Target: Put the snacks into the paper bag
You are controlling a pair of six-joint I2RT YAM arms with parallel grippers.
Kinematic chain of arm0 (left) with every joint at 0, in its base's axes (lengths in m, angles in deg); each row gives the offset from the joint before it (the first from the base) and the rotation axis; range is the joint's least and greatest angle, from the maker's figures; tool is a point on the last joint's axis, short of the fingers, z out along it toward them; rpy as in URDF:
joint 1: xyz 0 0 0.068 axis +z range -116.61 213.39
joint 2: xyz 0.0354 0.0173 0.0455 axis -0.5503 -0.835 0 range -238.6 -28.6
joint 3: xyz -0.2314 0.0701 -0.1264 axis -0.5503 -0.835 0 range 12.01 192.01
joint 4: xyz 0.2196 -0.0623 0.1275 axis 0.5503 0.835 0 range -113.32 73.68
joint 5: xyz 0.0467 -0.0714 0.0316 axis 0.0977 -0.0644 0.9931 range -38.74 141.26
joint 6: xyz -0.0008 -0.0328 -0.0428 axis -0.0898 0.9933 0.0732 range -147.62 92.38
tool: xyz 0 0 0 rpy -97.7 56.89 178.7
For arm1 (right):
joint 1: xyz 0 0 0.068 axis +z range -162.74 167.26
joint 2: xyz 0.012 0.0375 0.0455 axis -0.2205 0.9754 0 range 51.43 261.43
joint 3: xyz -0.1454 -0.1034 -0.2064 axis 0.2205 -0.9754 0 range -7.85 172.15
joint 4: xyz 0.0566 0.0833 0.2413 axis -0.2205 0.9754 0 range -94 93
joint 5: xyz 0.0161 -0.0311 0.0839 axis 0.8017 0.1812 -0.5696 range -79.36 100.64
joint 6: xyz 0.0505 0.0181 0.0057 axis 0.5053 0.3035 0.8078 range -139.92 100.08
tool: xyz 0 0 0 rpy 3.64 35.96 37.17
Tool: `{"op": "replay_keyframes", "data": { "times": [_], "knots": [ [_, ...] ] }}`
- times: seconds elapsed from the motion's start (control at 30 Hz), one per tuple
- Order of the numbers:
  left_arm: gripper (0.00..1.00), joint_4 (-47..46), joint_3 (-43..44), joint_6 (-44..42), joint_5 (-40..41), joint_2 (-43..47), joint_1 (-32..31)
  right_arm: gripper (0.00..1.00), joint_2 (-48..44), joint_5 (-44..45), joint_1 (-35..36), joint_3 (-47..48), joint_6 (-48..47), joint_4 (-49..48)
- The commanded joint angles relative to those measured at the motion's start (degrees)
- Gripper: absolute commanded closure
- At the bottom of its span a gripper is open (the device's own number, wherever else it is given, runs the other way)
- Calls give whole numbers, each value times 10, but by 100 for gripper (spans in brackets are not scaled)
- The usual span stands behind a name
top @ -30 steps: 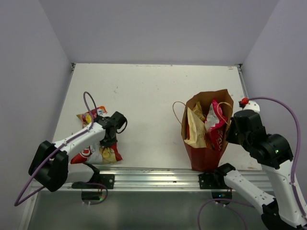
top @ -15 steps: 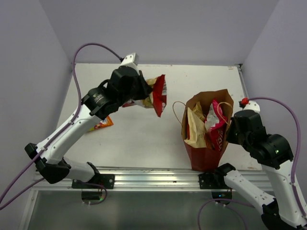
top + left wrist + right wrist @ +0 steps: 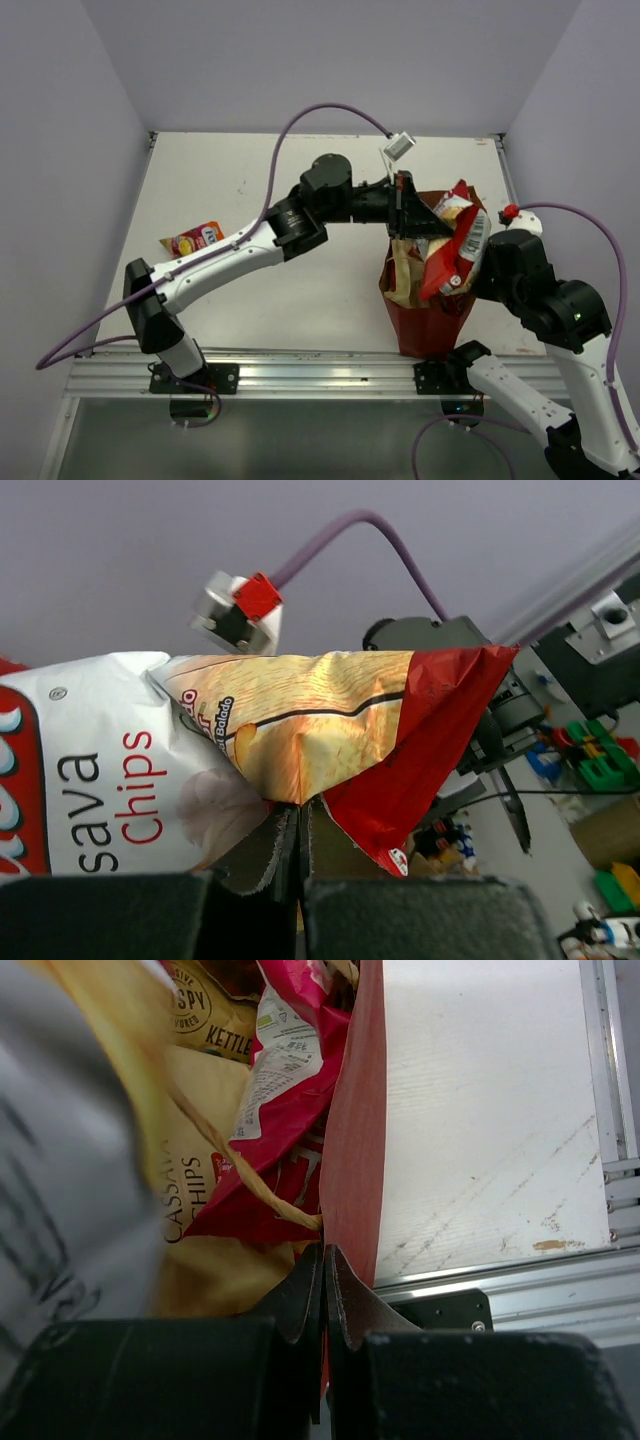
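The reddish-brown paper bag (image 3: 430, 322) stands near the table's front edge on the right. My right gripper (image 3: 482, 272) is shut on its right rim; in the right wrist view the jaws (image 3: 325, 1260) pinch the bag wall (image 3: 356, 1130) beside a twine handle. Inside lie a magenta packet (image 3: 287, 1100), a cream cassava packet (image 3: 200, 1195) and a tan kettle packet (image 3: 215, 1010). My left gripper (image 3: 438, 228) reaches over the bag's mouth, shut on the red-and-white packet (image 3: 458, 250), which hangs half into the opening. In the left wrist view that packet (image 3: 300, 725) covers the left and middle of the frame just above the gripper (image 3: 300, 818).
A small red-yellow packet (image 3: 192, 239) lies flat on the table at the left. The metal rail (image 3: 320, 368) runs along the near edge. Grey walls enclose the table on three sides.
My left arm lifted the red-and-white packet off the near-left of the table and swung it right, over the bag's mouth. The right gripper and the bag stayed put.
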State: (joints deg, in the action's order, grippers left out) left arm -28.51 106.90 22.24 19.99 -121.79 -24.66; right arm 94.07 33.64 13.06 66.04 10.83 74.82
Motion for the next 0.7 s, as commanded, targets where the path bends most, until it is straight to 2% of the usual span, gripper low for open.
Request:
{"op": "replay_keyframes", "data": {
  "times": [0.0, 0.1, 0.3, 0.43, 0.47, 0.67],
  "knots": [
    [100, -176, 13, 54, -110, -20, -26, 100, -4, 0, -3, 14, 10, 89],
    [100, -190, -26, 62, -118, -31, -30, 100, -7, 4, -2, 17, 12, 95],
    [100, -151, -151, 8, -79, -15, -27, 100, -11, 13, -1, 23, 11, 108],
    [100, -261, -239, 81, -95, -20, 9, 100, -10, 10, -2, 21, 9, 106],
    [100, -293, -247, 91, -99, -29, 17, 100, -11, 9, -2, 21, 9, 106],
    [100, -348, -231, 138, -103, -102, 37, 100, -5, 6, -2, 25, 5, 100]
  ]
}}
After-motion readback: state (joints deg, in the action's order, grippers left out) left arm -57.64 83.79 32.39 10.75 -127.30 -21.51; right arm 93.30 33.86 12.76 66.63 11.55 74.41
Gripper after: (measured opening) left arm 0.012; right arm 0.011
